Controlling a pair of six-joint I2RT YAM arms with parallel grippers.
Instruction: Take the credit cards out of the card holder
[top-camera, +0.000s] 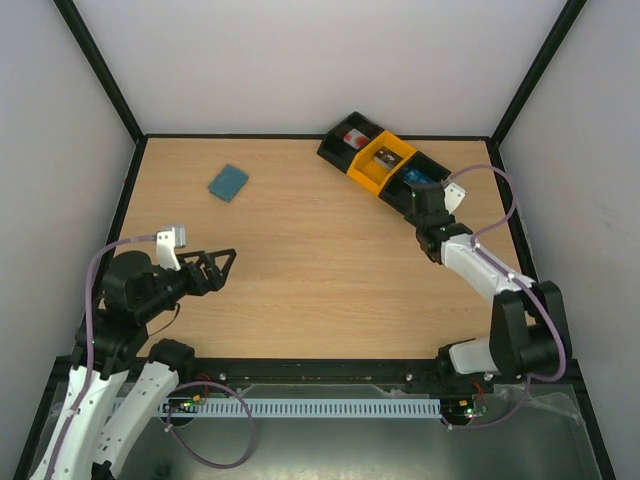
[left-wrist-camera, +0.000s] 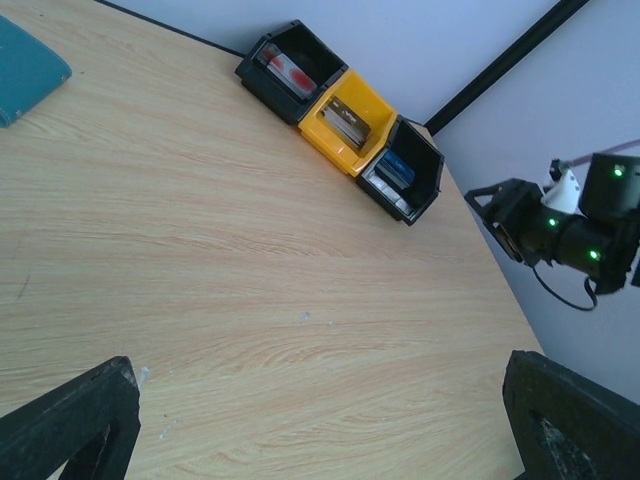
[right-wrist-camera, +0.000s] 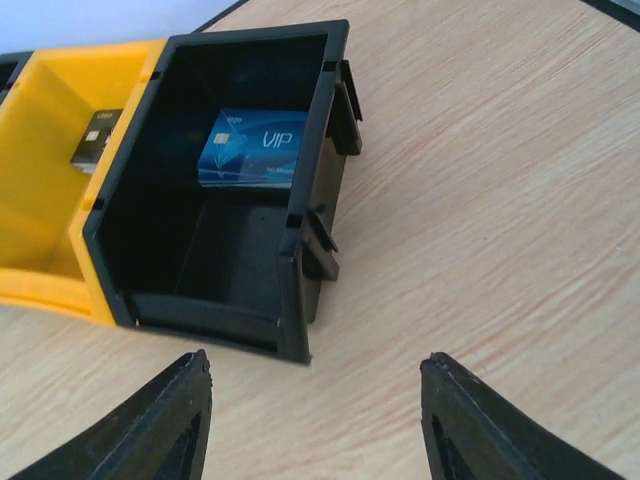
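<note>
The dusty-blue card holder (top-camera: 228, 182) lies shut on the table at the far left, also at the left wrist view's edge (left-wrist-camera: 25, 65). The credit cards lie in the three-bin tray: the white one with red marks (left-wrist-camera: 290, 70) in the left black bin, the dark grey one (right-wrist-camera: 97, 135) in the yellow bin, the blue one (right-wrist-camera: 250, 148) in the right black bin. My right gripper (right-wrist-camera: 315, 360) hovers just in front of that right bin, open, nothing between its fingers. My left gripper (left-wrist-camera: 320, 365) is open over bare table at the near left (top-camera: 225, 265).
The black-and-yellow tray (top-camera: 372, 178) sits slanted at the far right near the back wall. Black frame posts and white walls enclose the table. My right arm (left-wrist-camera: 570, 220) reaches along the table's right edge.
</note>
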